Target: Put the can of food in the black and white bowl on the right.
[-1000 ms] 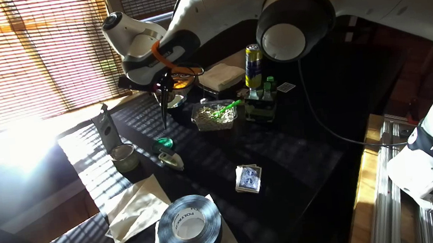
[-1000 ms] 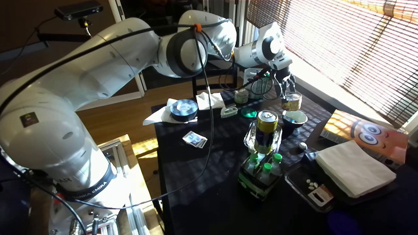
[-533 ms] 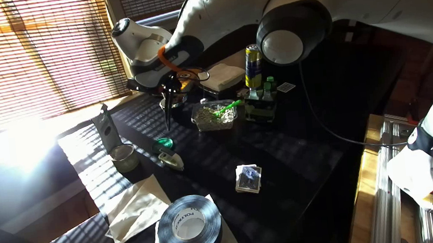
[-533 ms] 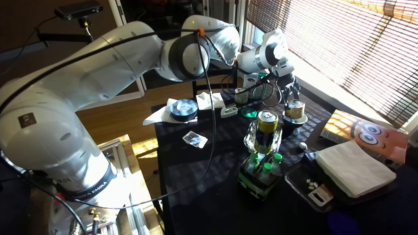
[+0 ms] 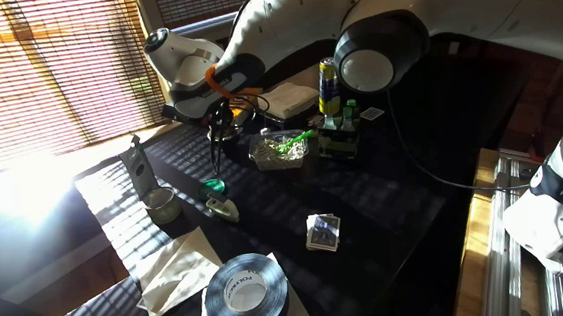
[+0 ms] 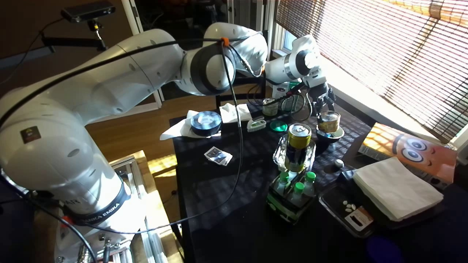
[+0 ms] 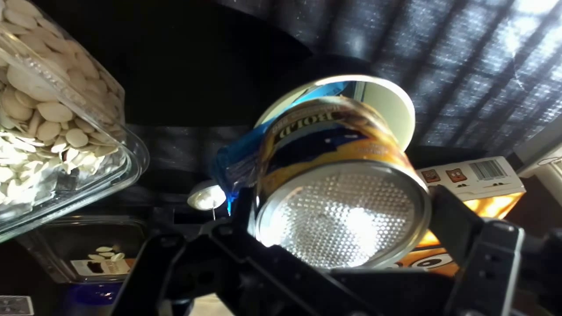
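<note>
Both exterior views overlooking table [image 6: 234, 228], wrist view near can [image 7: 340, 188]

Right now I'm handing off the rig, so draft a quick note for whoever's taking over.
Claw: looks closed on the can of food, gripping near its upper end.
Can: over the mouth of the black and white bowl; whether its base touches the bowl is hidden.
Bowl: a blue packet sticks out past its rim.
Done: can picked up and brought to the bowl.
To do: probably lower the can if it isn't seated, minding the packet, then open the claw and back away.
</note>
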`<state>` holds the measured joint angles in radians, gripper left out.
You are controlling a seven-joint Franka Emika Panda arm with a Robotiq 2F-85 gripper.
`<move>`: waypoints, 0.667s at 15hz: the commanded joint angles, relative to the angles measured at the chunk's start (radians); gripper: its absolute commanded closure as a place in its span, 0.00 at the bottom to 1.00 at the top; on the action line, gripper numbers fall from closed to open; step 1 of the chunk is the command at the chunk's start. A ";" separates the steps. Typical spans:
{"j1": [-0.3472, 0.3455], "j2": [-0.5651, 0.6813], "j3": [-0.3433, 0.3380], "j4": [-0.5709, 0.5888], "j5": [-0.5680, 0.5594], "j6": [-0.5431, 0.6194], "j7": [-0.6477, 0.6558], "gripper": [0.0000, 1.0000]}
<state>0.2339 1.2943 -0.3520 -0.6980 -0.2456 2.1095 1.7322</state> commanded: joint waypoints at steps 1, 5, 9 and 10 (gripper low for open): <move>-0.008 0.060 -0.019 0.094 -0.004 0.005 0.049 0.29; -0.008 0.090 -0.032 0.130 -0.006 0.003 0.078 0.29; -0.008 0.114 -0.046 0.155 -0.007 -0.001 0.097 0.29; -0.008 0.117 -0.047 0.158 -0.006 -0.008 0.098 0.29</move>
<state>0.2335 1.3665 -0.3821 -0.6111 -0.2457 2.1125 1.8009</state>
